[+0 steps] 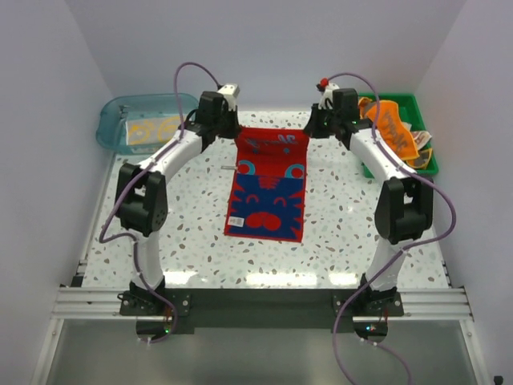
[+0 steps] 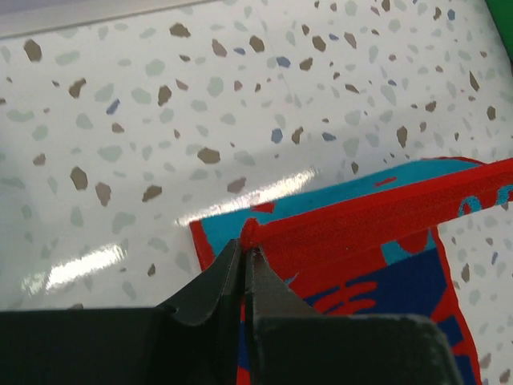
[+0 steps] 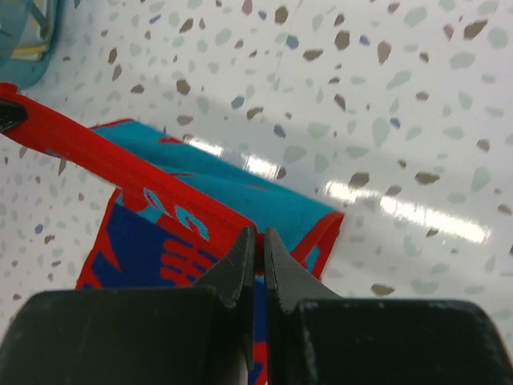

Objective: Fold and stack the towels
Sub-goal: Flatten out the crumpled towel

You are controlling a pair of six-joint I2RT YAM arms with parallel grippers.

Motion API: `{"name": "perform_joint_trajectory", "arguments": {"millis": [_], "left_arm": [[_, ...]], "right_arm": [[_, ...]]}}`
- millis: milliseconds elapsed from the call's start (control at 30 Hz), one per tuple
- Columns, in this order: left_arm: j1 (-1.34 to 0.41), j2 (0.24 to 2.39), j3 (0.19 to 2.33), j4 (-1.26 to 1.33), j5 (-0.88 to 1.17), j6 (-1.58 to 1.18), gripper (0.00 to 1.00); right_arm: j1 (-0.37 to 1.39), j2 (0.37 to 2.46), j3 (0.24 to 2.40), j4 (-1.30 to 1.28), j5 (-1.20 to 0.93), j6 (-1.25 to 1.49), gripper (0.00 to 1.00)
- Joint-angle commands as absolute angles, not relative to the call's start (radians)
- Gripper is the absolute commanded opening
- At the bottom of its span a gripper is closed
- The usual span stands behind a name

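White walls close in a speckled terrazzo bench (image 1: 184,233). At its far left stands a clear blue tub (image 1: 111,132) with a cream and yellow cloth (image 1: 152,128) inside.

The left fingers (image 2: 216,285) are clenched on one far corner of the red-trimmed blue and teal towel (image 1: 268,192), biting right at the hem. That hem runs taut across to the right fingers (image 3: 232,269), which pinch the opposite corner. The far edge is held up near the middle of the bench while the rest drapes toward the arms, its near end lying flat.

Far right, a green tray (image 1: 429,167) holds orange towels (image 1: 393,128) waiting in a heap.

Both grips look shallow, so a corner could slip out if the arms pull apart or move quickly. If one arm travels ahead of the other, the fold would likely land skewed. The resting part could also drag and bunch.
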State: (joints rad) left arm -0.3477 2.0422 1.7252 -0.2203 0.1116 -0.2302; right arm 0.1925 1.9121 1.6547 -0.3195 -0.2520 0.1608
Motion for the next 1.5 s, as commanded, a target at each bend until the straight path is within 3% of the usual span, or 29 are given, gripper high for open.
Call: {"name": "perform_joint_trajectory", "arguments": {"millis": [0, 200, 467, 933, 1233, 1467], "left_arm": [[-0.316, 1.905, 1.585, -0.19, 0.135, -0.279, 0.0], [-0.316, 1.787, 1.379, -0.195, 0.248, -0.324, 0.0], [-0.316, 1.625, 1.14, -0.187, 0.239, -0.341, 0.0], [-0.318, 1.488, 1.045, -0.242, 0.232, -0.319, 0.0], [-0.328, 1.459, 0.905, -0.18, 0.271, -0.36, 0.0], [-0.364, 1.489, 0.867, -0.117, 0.281, -0.393, 0.0]], "right_arm": [[0.199, 1.77, 1.533, -0.368, -0.196, 0.212, 0.0], [0.23, 1.652, 1.344, -0.455, -0.183, 0.307, 0.0], [0.27, 1.51, 1.177, -0.462, -0.173, 0.354, 0.0], [0.305, 1.371, 1.059, -0.479, -0.161, 0.402, 0.0], [0.322, 1.35, 0.942, -0.44, -0.083, 0.397, 0.0], [0.321, 1.387, 0.966, -0.408, -0.038, 0.368, 0.0]]}}
